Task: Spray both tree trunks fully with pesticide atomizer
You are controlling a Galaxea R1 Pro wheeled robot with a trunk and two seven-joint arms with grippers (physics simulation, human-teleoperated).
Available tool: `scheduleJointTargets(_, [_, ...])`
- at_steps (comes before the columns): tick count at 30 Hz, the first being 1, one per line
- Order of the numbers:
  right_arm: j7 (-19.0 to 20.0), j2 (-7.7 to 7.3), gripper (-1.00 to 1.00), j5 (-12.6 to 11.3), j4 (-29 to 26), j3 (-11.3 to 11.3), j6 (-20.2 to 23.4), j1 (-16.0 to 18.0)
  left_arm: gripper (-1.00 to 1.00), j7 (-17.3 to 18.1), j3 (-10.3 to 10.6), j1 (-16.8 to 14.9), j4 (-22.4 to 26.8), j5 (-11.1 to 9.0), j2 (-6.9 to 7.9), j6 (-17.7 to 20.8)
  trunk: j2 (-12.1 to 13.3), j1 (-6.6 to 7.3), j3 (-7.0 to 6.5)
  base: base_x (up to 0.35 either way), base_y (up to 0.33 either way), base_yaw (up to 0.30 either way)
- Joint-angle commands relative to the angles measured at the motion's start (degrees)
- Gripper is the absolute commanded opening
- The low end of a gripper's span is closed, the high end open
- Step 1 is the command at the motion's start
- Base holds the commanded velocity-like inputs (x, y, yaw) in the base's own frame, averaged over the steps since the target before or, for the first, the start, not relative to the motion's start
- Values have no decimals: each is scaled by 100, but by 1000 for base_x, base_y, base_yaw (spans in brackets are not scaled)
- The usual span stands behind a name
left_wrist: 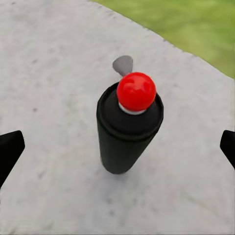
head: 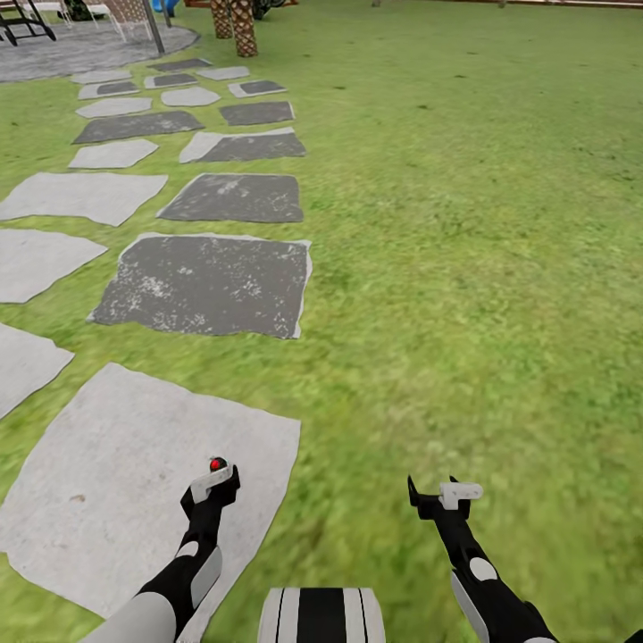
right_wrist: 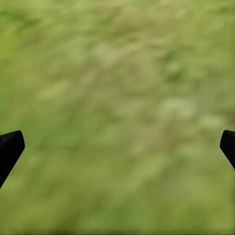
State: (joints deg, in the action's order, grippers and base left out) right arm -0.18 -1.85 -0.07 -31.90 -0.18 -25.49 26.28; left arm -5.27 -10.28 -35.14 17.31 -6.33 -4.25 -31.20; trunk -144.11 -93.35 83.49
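Black cylindrical pesticide atomizer (left_wrist: 128,129), red knob, upright on pale grey paving slab (left_wrist: 49,73): ungrasped between my left gripper's (left_wrist: 117,147) wide fingers. Right gripper (right_wrist: 117,147) wide, empty. Spraying outstanding.

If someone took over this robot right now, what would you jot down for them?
Left gripper: open, above the pesticide atomizer, not gripping it.
Right gripper: open, empty, over the lawn.
Atomizer: black can with a red top, upright on a pale paving slab.
Done: left arm lined up over it.
Left: grasp it, lift it, find both trees, spray each trunk fully.
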Motion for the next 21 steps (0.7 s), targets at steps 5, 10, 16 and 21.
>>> scheduleJointTargets(5, [0, 0, 100, -2, 0, 0, 0, 0, 100, 0, 0, 0, 0, -2, 3, 0, -5, -10, 95, 0, 0, 0])
scheduleJointTargets(10, [0, 0, 100, -1, 0, 0, 0, 0, 100, 0, 0, 0, 0, -4, 3, 0, -7, -13, 148, 0, 0, 0])
scheduleJointTargets(16, [0, 0, 100, -2, 0, 0, 0, 0, 100, 0, 0, 1, 0, -8, 3, 0, -11, -21, 235, 0, 0, 0])
scheduleJointTargets(21, [0, 0, 100, -2, 0, 0, 0, 0, 100, 0, 0, 3, 0, -9, 3, 0, -11, -21, 257, 0, 0, 0])
